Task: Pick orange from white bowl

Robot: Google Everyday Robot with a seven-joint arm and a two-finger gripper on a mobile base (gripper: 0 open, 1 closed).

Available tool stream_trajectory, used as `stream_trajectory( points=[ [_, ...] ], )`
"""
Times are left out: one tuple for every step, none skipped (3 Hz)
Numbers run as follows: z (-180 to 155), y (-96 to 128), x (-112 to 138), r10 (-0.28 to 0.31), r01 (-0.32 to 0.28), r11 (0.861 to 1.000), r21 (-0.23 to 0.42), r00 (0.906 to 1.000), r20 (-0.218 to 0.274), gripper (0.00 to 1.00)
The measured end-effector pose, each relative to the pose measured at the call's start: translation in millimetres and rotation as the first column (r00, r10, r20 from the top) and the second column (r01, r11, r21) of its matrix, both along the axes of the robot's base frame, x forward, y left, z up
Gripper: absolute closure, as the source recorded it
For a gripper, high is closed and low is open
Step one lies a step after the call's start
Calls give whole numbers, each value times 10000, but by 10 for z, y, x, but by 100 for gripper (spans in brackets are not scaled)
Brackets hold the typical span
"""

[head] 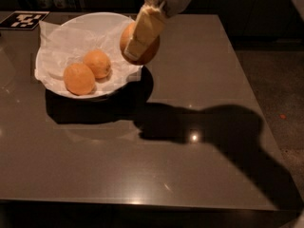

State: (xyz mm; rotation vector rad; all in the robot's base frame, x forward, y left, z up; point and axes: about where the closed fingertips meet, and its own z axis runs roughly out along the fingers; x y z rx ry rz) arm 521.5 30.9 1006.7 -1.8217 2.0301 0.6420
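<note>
My gripper (137, 49) comes down from the top of the view and is shut on the orange (151, 51), holding it in the air above the right rim of the white bowl (57, 87). One tan finger (142, 32) lies across the front of the orange. The bowl is lined with crumpled white paper (85, 34). Two other oranges lie in it, one at the front left (79, 78) and one just behind it (97, 63).
The bowl stands at the back left of a dark glossy table (190, 165). A black-and-white marker tag (23, 20) lies at the back left corner. The table's right edge drops to a speckled floor (275, 80). The arm's shadow falls across the table's right half.
</note>
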Motion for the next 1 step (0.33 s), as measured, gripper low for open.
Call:
stream_trajectory(
  points=[
    [22, -112, -168, -230, 235, 9996, 181, 9994, -242, 100]
  ],
)
